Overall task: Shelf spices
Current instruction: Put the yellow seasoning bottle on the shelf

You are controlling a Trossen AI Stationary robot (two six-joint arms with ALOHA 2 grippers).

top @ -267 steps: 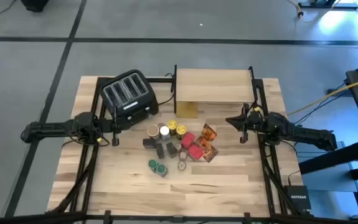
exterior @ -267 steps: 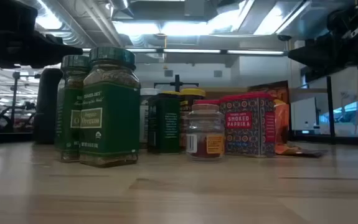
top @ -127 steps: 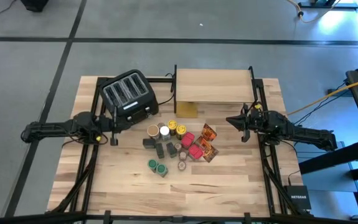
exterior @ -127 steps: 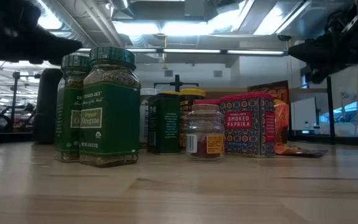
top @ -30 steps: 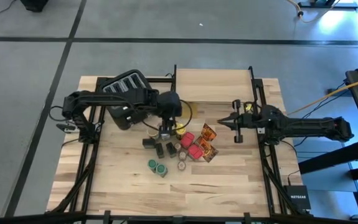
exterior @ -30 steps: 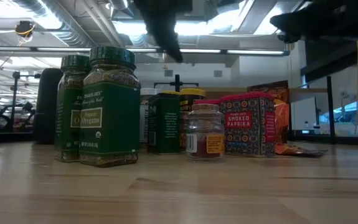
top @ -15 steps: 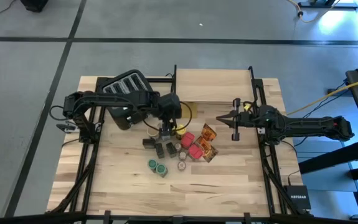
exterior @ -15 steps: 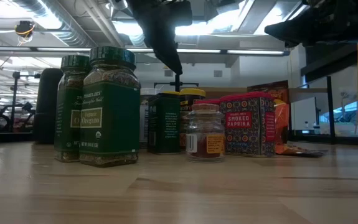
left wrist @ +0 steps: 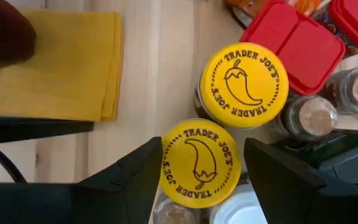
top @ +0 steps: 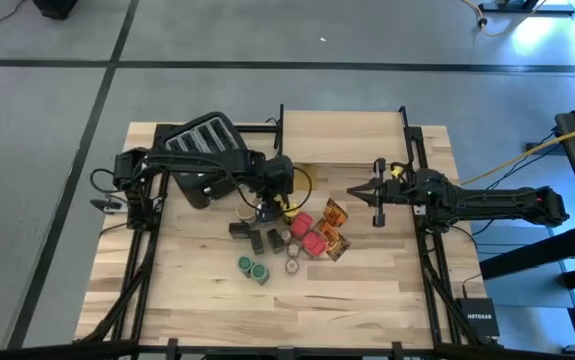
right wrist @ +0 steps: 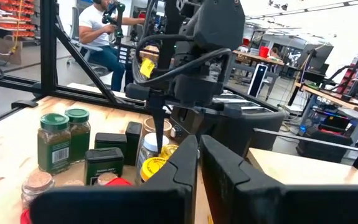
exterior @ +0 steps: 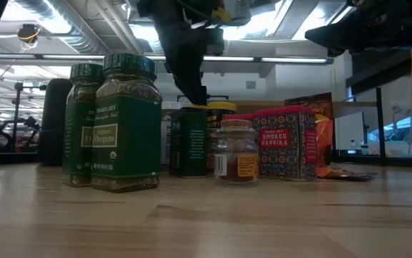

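Observation:
The spices (top: 289, 238) stand clustered mid-table: green-lidded jars (exterior: 123, 122), dark tins, red tins (top: 308, 232), foil packets (top: 335, 226) and two yellow-lidded jars. My left gripper (top: 264, 208) hangs open over the cluster's far left part. In the left wrist view its fingers (left wrist: 135, 180) stand on either side of the nearer yellow lid (left wrist: 200, 163), touching nothing; the second yellow lid (left wrist: 244, 84) lies beyond. The shelf (top: 342, 138) stands at the table's far edge. My right gripper (top: 375, 197) hovers shut, right of the packets.
The black toaster (top: 199, 148) stands far left, partly under my left arm. A folded yellow cloth (left wrist: 48, 62) lies on the table beneath the shelf's front. Bare tabletop (top: 297, 310) stretches along the near side. A person (right wrist: 101, 25) sits in the room beyond.
My left gripper has come down toward the yellow-lidded jars, its fingers now level with the lids, and has opened. The jars have not moved.

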